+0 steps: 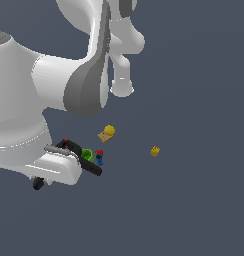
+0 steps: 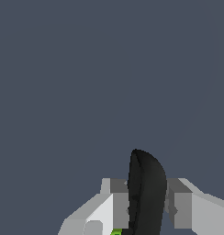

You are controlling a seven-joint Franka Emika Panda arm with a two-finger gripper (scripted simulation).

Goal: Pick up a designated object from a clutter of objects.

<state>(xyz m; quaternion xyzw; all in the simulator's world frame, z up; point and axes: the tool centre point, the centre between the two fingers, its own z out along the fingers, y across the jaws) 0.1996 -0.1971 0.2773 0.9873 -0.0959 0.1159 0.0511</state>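
One black clamp (image 2: 146, 193) sits between the two grey fingers (image 2: 118, 204) of the gripper (image 2: 147, 206) in the wrist view, its rounded handle end sticking out past them, and the fingers look pressed against its sides, so the claw appears narrowed onto the clamp. In the exterior view the clamp (image 1: 91, 169) lies low at the exterior view's left, partly hidden behind the white hand of the arm (image 1: 59, 167), with a green cup (image 1: 87, 154) and a small blue-red piece (image 1: 99, 157) just beside it. A yellow ball on a tan block (image 1: 107, 133) stands near, and a yellow block (image 1: 155, 151) lies well apart toward the exterior view's right. Whether the clamp touches the floor cannot be told. Judging from this, the reach and the grip seem done; what is left is to raise the clamp clear of its neighbours without dragging the cup along.
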